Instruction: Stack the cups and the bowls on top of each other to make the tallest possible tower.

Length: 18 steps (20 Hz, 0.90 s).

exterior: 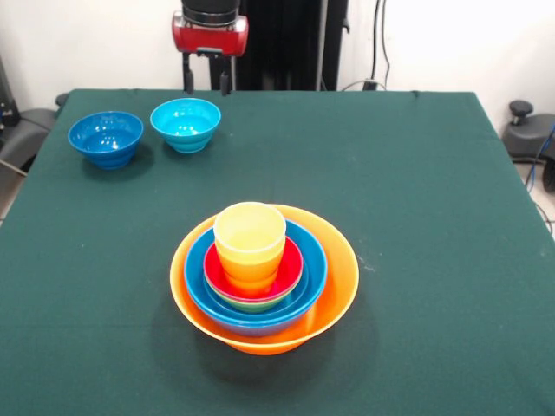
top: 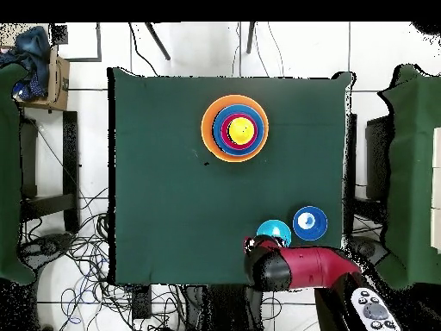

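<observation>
The tower [exterior: 264, 277] stands in the near middle of the table: a very large orange bowl [exterior: 334, 286] holds a large blue bowl [exterior: 310, 269], a green and a red bowl [exterior: 290, 267], and a yellow cup [exterior: 250, 232] nested in an orange cup on top. It also shows in the overhead view [top: 235, 128]. A dark-blue bowl [exterior: 106, 138] and a light-blue bowl [exterior: 186, 124] stand apart at the far left. My gripper [exterior: 206, 83] hangs open and empty above the table's far edge, just behind the light-blue bowl [top: 273, 232].
The green cloth-covered table [exterior: 416, 217] has its right edge at the picture's right. In the overhead view my red arm [top: 301, 269] lies over the table's bottom edge beside the dark-blue bowl [top: 310, 222].
</observation>
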Tool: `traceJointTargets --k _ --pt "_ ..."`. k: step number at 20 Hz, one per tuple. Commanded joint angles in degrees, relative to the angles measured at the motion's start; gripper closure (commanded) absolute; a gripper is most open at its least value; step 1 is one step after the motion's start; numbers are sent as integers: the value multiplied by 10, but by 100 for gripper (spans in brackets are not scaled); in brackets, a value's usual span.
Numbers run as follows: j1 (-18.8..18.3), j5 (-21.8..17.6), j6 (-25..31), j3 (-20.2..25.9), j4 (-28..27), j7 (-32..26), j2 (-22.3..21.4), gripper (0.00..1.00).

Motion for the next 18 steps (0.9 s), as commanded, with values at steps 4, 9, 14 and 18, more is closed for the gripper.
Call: traceJointTargets --k 4,9,14,18 --pt "52 -30 -71 -25 -67 62 99 0" --pt "53 -38 -97 -31 -80 47 129 0" --pt "59 -45 -114 -35 -95 39 152 0" --pt "67 -52 -126 -47 -110 34 173 0"
